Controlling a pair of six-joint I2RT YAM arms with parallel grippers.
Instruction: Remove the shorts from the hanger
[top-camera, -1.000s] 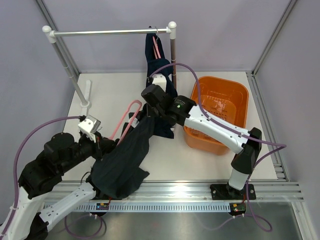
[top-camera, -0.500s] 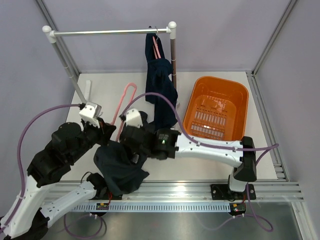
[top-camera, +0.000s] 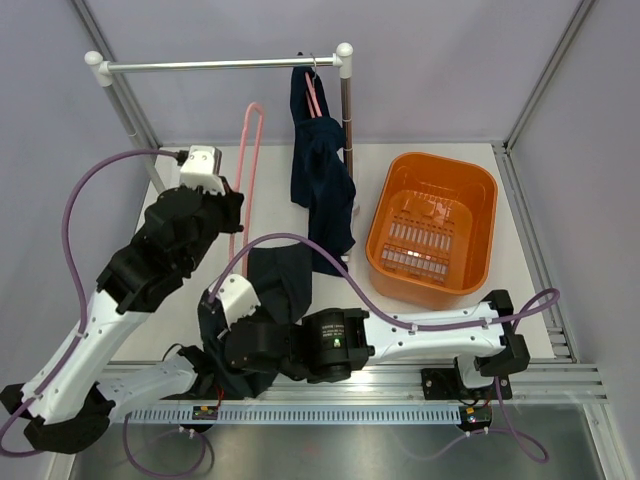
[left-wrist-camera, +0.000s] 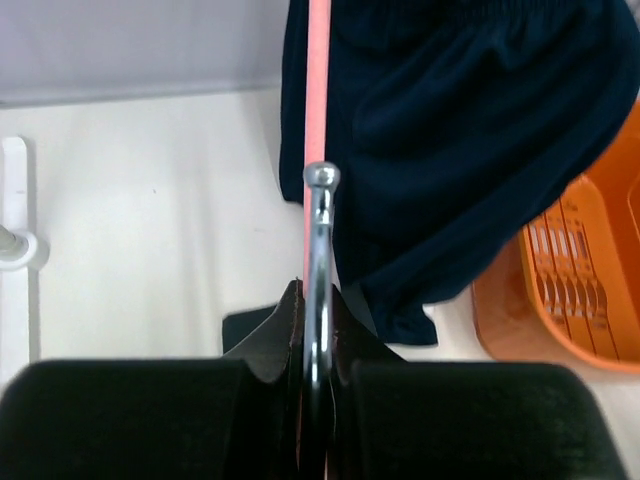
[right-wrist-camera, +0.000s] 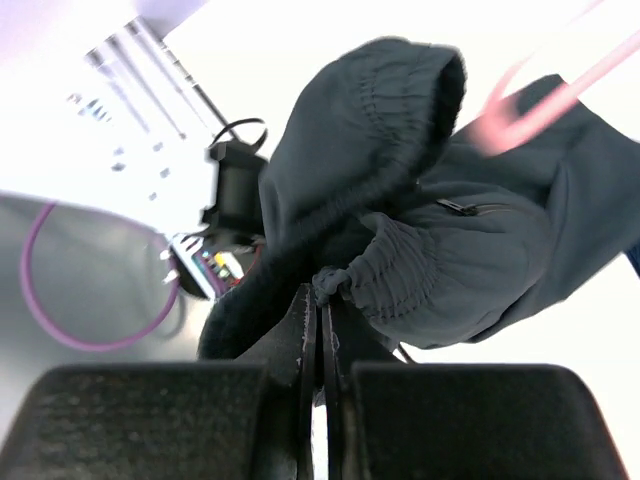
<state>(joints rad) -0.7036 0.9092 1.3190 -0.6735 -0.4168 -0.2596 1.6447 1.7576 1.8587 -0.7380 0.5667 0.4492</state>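
While the left claw clamped the chrome hook of a thin pink hanger, held up over the white counter, the right claw was pinched tight on the gathered elastic waistband of the loose shorts, a crumpled navy heap at the counter's near edge. The second shorts hung limp from the metal rail, beside the slatted orange basket.

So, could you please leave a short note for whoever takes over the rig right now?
Left tool: shut on the metal hook of the pink hanger, held raised.
Right tool: shut on the waistband of the near shorts, bunched at the front.
Done: that pair looks clear of the hanger.
To do: the hanging shorts are on the rail, beside the orange basket.
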